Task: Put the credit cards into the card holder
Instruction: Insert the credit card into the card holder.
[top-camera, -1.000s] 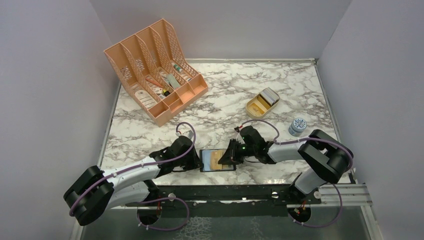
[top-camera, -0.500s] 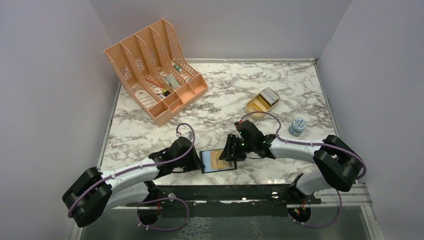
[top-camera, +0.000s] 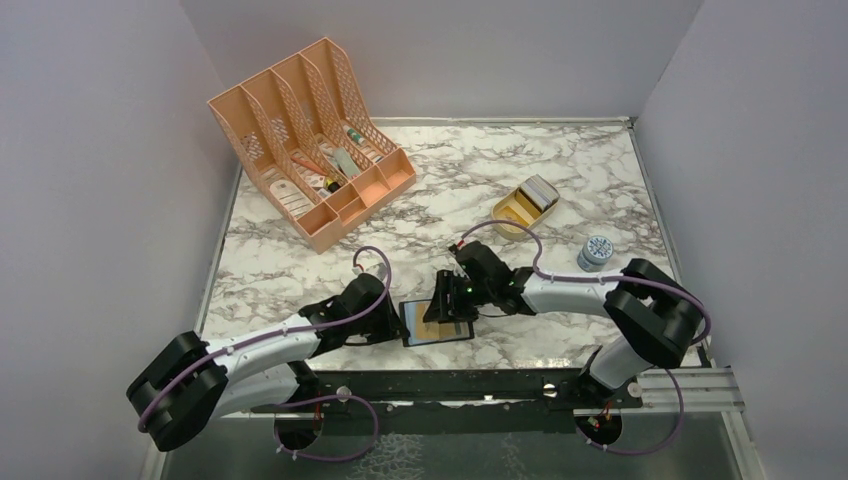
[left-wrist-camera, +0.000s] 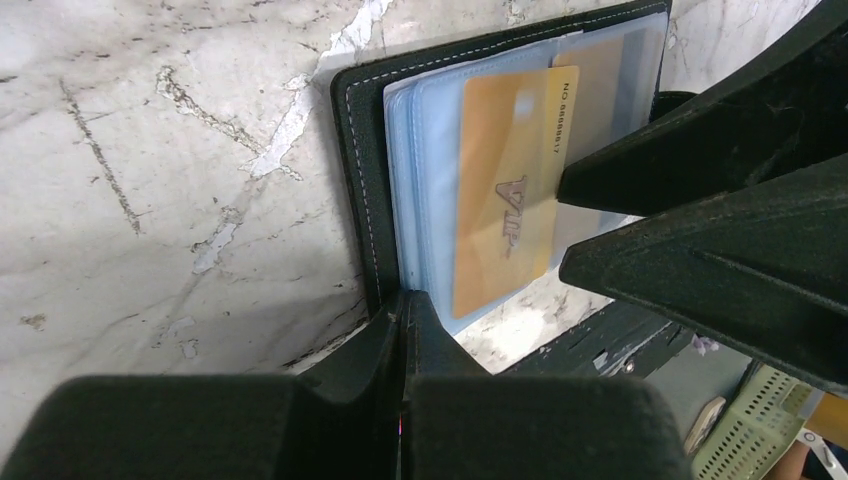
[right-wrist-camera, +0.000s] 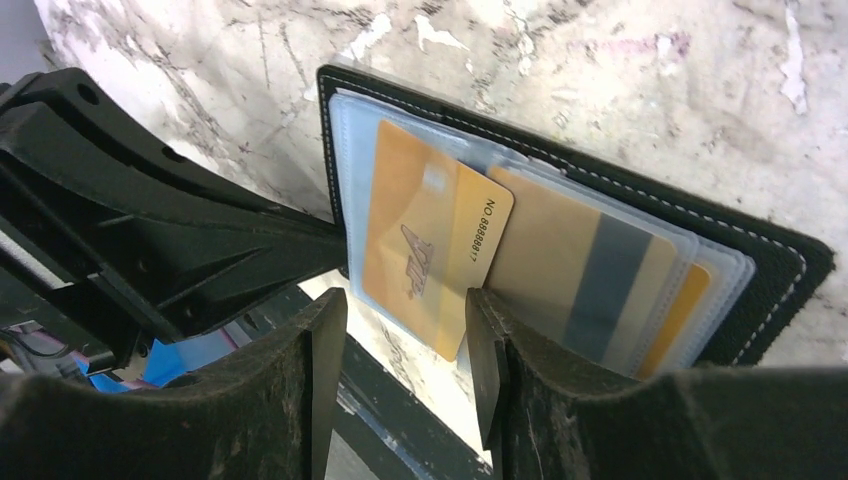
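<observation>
Wrist cams only: gold card (right-wrist-camera: 420, 250) half in card holder (right-wrist-camera: 775, 280); R fingers (right-wrist-camera: 280, 400) apart, L fingers (left-wrist-camera: 300, 420) pinching edge.

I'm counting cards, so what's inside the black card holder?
Inside the card holder, clear sleeves hold a gold VIP card, partly sticking out, and a striped tan card. An orange card peeks out from under the striped one; anything else under them is covered.

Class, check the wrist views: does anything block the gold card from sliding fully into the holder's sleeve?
Nothing visible does. The gold card sits partly inside a clear sleeve of the holder, and the open right gripper straddles its near edge.
</observation>
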